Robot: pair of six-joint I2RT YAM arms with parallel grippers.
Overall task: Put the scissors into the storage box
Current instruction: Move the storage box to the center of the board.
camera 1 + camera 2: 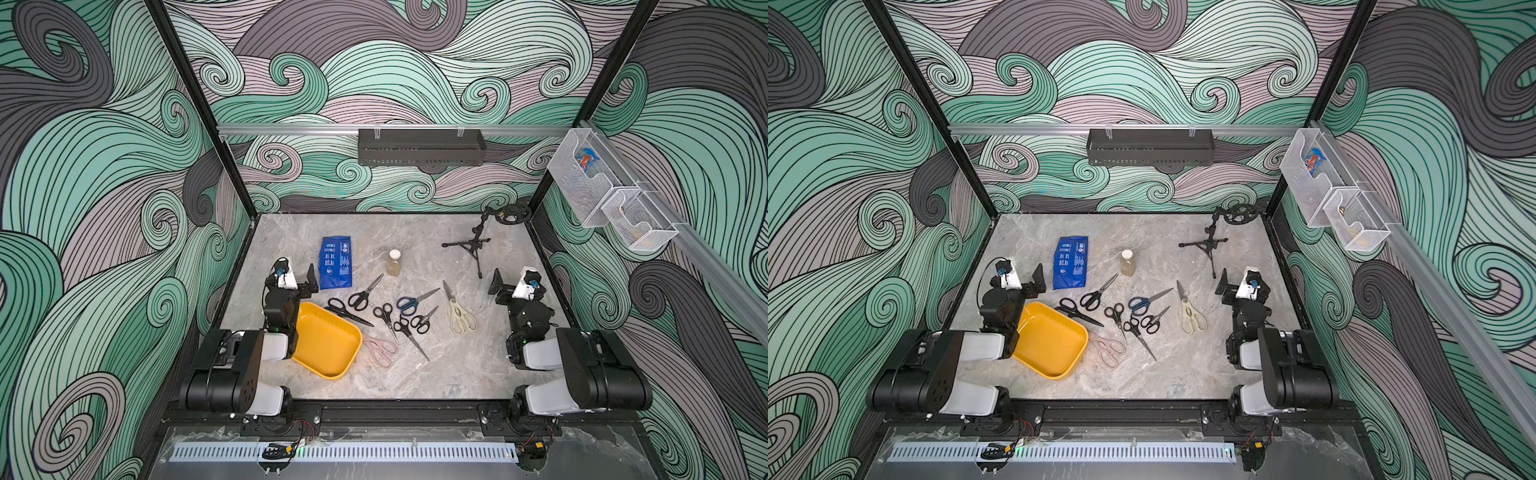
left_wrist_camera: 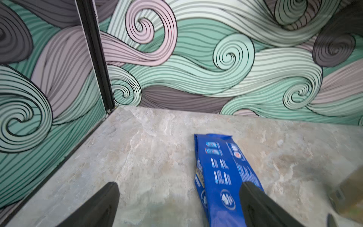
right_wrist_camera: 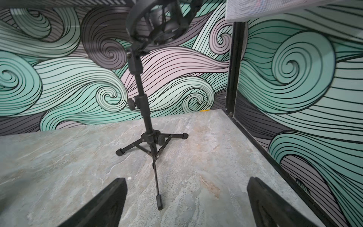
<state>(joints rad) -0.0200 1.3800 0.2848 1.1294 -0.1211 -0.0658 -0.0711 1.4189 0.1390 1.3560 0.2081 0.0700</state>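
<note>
Yellow storage box (image 1: 326,347) beside scissors (image 1: 384,312), pinkish pair (image 1: 381,352) seemingly touching its rim.

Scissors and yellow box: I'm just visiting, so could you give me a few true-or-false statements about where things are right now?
1. The box holds no scissors. True.
2. The right gripper grips the cream shears. False: it is open and empty, and the shears lie on the table.
3. The blue-handled scissors lie among black-handled pairs. True.
4. The blue pouch is in the box. False: it lies on the table beyond the box.
5. The tripod stands upright. True.
</note>
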